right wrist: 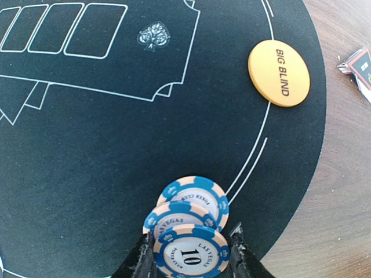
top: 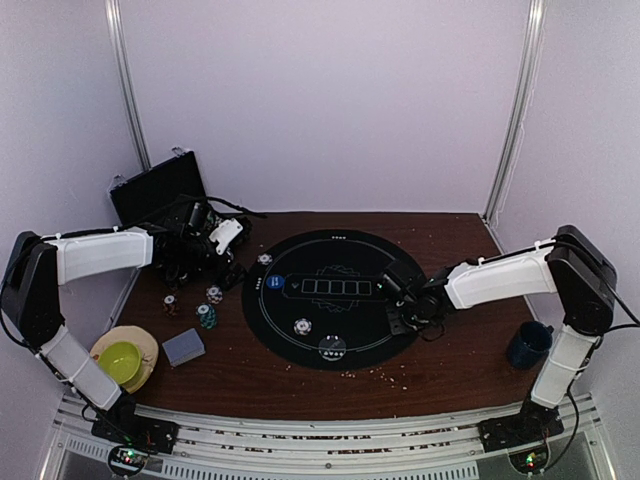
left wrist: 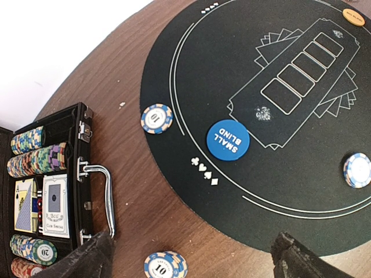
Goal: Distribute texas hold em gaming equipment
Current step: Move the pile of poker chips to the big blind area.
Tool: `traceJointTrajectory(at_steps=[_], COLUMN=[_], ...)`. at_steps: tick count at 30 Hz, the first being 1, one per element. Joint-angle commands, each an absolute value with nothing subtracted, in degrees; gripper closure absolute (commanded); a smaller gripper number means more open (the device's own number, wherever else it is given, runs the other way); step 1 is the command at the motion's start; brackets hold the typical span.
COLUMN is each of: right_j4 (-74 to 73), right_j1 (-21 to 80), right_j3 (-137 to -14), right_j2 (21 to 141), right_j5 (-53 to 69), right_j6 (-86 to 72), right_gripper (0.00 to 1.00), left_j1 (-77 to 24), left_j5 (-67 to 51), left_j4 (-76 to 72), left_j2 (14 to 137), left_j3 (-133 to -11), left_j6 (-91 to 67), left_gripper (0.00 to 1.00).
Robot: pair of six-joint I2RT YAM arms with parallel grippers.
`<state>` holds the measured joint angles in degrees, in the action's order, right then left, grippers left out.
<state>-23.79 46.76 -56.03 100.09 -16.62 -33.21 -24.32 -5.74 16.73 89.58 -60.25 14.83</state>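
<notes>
Blue chip (right wrist: 192, 253) apparently clamped by right gripper (right wrist: 191, 262) over mat (right wrist: 87, 174)

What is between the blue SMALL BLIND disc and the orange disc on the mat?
Only the row of five card outlines printed on the black mat; nothing loose lies there. The left wrist view shows it.

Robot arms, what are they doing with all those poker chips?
They're setting out a poker game. The right gripper pinches a stack of blue chips at the edge of the black mat, near the orange Big Blind disc. The left gripper hangs open beside the open case. The blue Small Blind disc lies on the mat.
</notes>
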Motion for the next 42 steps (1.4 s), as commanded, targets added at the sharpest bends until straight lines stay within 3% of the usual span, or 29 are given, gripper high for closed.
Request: traceJointTrajectory(at_steps=[1, 14, 29, 38, 42], right_j4=[-23.94, -23.56, -24.82, -27.11, -27.48], right_j1=[45.86, 45.06, 45.01, 45.05, 45.02], right_j3=[-57.35, -58.35, -59.23, -60.58, -58.78], right_j2=[100.88, 102.74, 102.48, 99.86, 97.01], right_j5=[-17.98, -15.91, -16.02, -15.77, -14.36], right_j6=[-32.20, -31.36, -30.53, -29.40, -29.78], right_gripper=[0.62, 0.59, 0.45, 0.28, 0.26], left_j1=[-23.92, -23.93, -23.98, -23.97, -23.97], left_j5=[-5.89, -5.75, -5.72, -5.67, -5.60], left_j4=[14.85, 14.85, 14.85, 14.79, 14.85], left_j2=[90.15, 90.19, 90.52, 90.37, 90.35], left_j3=[-59.68, -59.68, -59.77, -59.77, -59.78], left_j6=[14.31, 14.32, 14.24, 14.27, 14.28], left_gripper=[0.02, 0.02, 0.02, 0.02, 0.02])
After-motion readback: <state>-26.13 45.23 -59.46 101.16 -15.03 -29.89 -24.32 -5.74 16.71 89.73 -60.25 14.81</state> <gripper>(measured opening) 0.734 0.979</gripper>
